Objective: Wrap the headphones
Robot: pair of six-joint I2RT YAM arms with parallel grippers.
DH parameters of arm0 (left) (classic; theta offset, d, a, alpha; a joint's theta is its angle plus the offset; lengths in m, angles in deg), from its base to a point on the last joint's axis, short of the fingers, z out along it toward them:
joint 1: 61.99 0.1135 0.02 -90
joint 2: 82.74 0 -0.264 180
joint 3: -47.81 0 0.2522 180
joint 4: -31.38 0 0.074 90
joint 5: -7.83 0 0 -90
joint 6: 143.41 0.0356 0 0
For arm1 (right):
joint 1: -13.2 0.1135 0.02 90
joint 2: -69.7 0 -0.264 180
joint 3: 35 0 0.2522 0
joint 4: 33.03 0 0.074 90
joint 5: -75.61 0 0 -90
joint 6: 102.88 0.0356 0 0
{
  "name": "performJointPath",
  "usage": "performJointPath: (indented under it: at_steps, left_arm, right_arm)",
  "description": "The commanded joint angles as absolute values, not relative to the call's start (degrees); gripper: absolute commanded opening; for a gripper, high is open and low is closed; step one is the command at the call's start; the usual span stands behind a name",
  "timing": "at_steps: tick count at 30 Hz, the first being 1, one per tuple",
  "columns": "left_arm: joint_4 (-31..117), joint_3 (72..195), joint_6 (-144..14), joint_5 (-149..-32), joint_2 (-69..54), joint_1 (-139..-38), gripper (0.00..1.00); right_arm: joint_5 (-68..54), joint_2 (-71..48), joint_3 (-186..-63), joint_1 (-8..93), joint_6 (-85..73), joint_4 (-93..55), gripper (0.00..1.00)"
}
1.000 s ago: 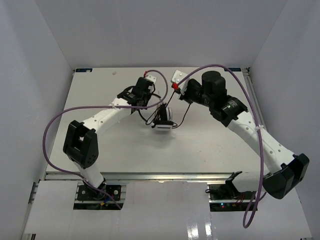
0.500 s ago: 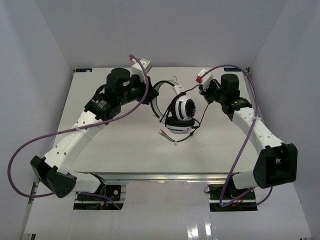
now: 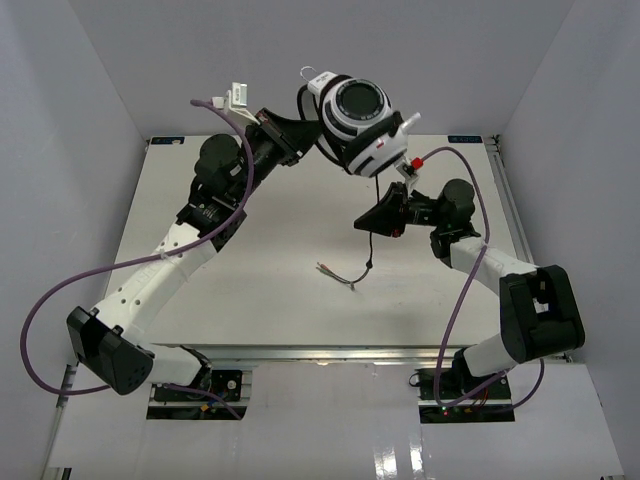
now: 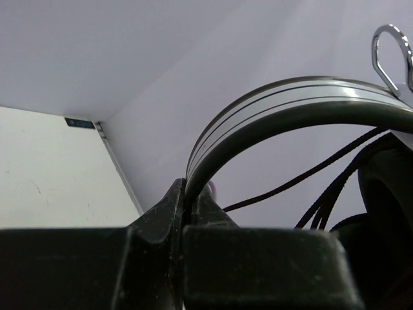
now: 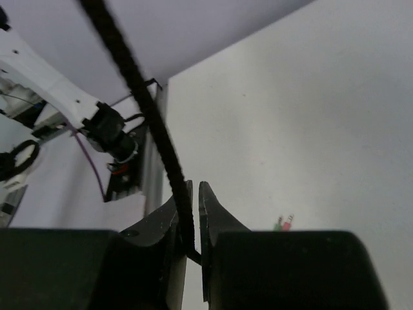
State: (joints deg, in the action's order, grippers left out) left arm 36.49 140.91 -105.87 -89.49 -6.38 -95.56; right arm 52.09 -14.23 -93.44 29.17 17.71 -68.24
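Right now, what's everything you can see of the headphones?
The headphones are white and black, plastic-looking, with a round dark-centred earcup facing the top camera and a small red mark. They are held tilted above the table. The left gripper has its fingers shut on the pale, dark-striped headband. The thin black cord hangs down; the right gripper pinches it, and its plug end lies on the table.

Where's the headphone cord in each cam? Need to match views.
Top external: cord hangs from the right gripper to the table.
Left wrist: thin black lines right of centre, under the headband.
Right wrist: thick diagonal running down into the fingers.
Shared landmark: the white table.
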Motion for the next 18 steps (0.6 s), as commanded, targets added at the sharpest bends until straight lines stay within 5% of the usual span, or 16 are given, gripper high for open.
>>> performJointPath:
  at_steps: [1, 7, 8, 12, 18]
  left_arm:
    - [32.44, 141.71, -113.54, -65.05, -6.97, -95.03, 0.00]
    - [51.71, 157.05, -96.24, -47.78, 2.61, -94.67, 0.00]
    - [53.93, 159.37, -91.54, -45.43, 4.44, -94.59, 0.00]
    - [61.10, 163.01, -76.82, -42.04, 13.28, -94.33, 0.00]
    - [64.48, 157.47, -60.99, -48.41, 16.32, -95.03, 0.00]
  right_arm:
    - [57.03, -14.18, -93.84, 31.62, 49.32, -108.61, 0.15]
    - [57.46, -7.61, -93.72, 36.37, 41.03, -98.10, 0.13]
    - [57.37, -5.71, -94.51, 36.62, 35.92, -90.78, 0.12]
    - [46.94, 0.03, -111.48, 39.99, -14.56, -23.50, 0.09]
    - [15.95, -0.79, -129.49, 42.95, -43.28, 5.70, 0.08]
